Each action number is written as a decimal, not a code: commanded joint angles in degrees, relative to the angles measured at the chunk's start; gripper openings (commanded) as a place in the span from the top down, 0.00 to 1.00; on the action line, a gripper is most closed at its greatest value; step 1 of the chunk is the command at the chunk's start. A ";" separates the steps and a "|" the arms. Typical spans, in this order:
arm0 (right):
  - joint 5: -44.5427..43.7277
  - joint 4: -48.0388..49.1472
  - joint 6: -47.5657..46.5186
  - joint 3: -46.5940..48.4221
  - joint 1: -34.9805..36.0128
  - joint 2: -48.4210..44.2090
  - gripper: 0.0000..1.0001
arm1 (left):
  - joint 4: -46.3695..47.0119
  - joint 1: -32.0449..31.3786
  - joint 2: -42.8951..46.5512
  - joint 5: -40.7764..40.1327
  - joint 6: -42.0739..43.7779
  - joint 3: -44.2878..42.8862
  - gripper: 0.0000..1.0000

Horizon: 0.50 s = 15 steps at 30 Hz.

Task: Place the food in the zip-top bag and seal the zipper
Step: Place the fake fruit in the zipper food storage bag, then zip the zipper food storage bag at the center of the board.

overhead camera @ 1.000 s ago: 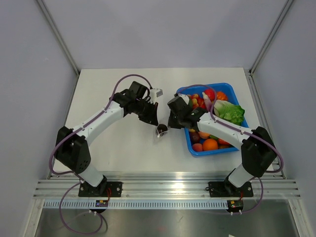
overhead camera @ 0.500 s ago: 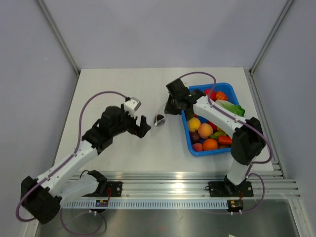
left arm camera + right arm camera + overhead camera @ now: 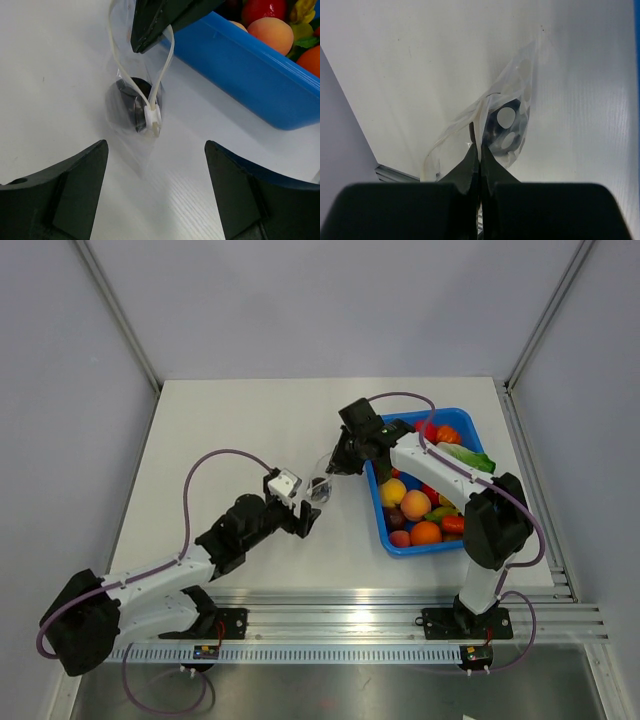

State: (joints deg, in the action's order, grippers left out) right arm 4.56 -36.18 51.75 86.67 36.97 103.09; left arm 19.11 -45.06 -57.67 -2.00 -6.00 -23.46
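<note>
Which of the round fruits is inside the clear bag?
The small dark purple-black fruit, inside the zip-top bag pinched by the right gripper; the peach and orange lie in the blue tray.

Top camera: fixed high behind the arm bases, looking steeply down on the whole tabletop (image 3: 230, 430).

Left wrist camera: low, near the surface, facing forward past the fingers of the left end effector (image 3: 155, 147) toward the bag (image 3: 135, 107) and blue tray (image 3: 250, 85); close range.

Right wrist camera: looks down along the right end effector (image 3: 480, 150), bag just beyond its tips.

All three views share the bag.
</note>
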 commanded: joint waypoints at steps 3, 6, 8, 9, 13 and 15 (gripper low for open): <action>1.86 2.87 1.69 0.60 0.12 -0.87 1.00 | 12.34 -0.38 -3.85 -3.45 -0.06 -2.38 0.28; 1.77 3.31 2.39 0.08 0.12 -1.40 1.00 | 15.07 -0.38 -4.29 -3.71 -0.94 -1.59 0.42; 2.12 4.62 3.01 -0.71 0.12 -1.84 1.00 | 14.99 -0.29 -4.82 -3.63 -0.68 -1.76 0.54; 2.30 4.63 3.01 -0.80 0.03 -1.93 1.00 | 15.07 -0.38 -4.91 -3.71 -0.42 -1.59 0.58; 2.56 4.19 2.83 -1.33 0.03 -2.10 1.00 | 16.75 -0.29 -4.12 -4.86 -0.51 -0.79 0.83; 2.47 4.28 2.92 -2.12 0.12 -2.63 1.00 | 16.05 -0.21 -3.33 -3.81 0.72 -1.32 1.00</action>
State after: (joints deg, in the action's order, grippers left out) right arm 5.72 -33.63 53.87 85.41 36.97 103.02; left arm 29.91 -45.12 -62.02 -4.64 -6.55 -23.57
